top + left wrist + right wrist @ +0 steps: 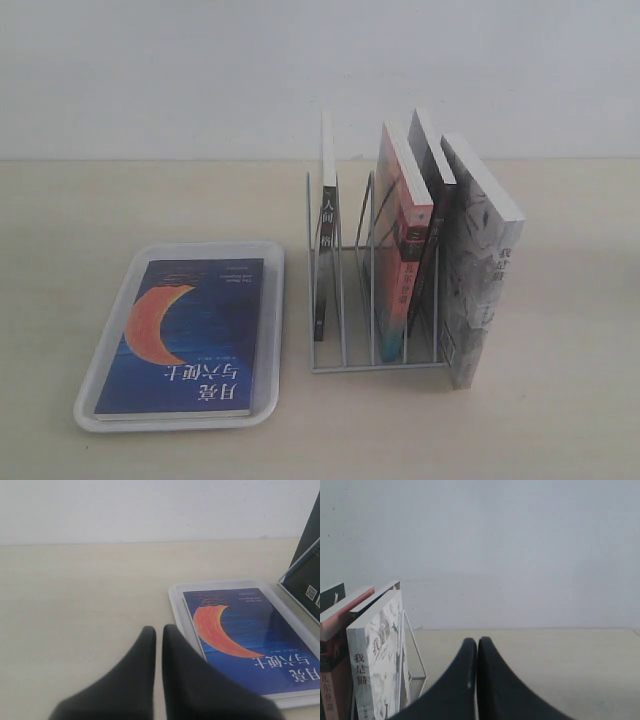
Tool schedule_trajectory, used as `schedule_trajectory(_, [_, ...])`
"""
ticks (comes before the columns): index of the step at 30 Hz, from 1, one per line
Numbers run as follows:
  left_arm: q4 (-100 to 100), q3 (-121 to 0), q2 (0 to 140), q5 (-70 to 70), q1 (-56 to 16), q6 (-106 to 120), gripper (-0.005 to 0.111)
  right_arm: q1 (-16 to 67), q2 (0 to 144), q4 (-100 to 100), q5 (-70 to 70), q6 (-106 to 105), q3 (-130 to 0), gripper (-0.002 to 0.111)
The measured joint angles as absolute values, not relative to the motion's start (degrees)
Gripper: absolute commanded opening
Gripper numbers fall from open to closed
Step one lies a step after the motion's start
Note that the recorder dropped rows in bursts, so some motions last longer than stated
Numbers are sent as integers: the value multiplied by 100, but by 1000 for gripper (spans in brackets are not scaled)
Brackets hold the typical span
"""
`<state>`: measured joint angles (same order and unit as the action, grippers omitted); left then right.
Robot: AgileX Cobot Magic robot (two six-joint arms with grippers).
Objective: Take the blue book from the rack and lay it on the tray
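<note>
The blue book [186, 335] lies flat on the tray [271, 300], cover up.
Left gripper [159, 630] and right gripper [473, 642] hold nothing, fingers pressed together.

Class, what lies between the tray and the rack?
Nothing: in the exterior view only a narrow strip of bare table separates the tray from the rack.

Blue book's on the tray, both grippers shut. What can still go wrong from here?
1. The white book leans at the right end of the rack. The right gripper is well clear of it now, but a wide sideways swing might topple it.
2. The left gripper sits near a corner of the tray. A careless move that way could nudge the tray and shift the blue book.
</note>
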<state>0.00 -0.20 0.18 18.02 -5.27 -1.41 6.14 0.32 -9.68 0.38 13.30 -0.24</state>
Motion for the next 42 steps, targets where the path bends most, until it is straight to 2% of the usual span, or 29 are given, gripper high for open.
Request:
schedule_trajectory(16, [0,-20,18,1802,-527,-141,4,580,32,-955,-99,1707,-24,0])
schedule_trajectory(25, [0,-20,18,1802,-527,-141,4,580,28,-945,1839,1824,3,0])
schedule_trajectory(42, [0,-20,18,1802,-527,-141,4,580,28,-873,2214,1835,3,0])
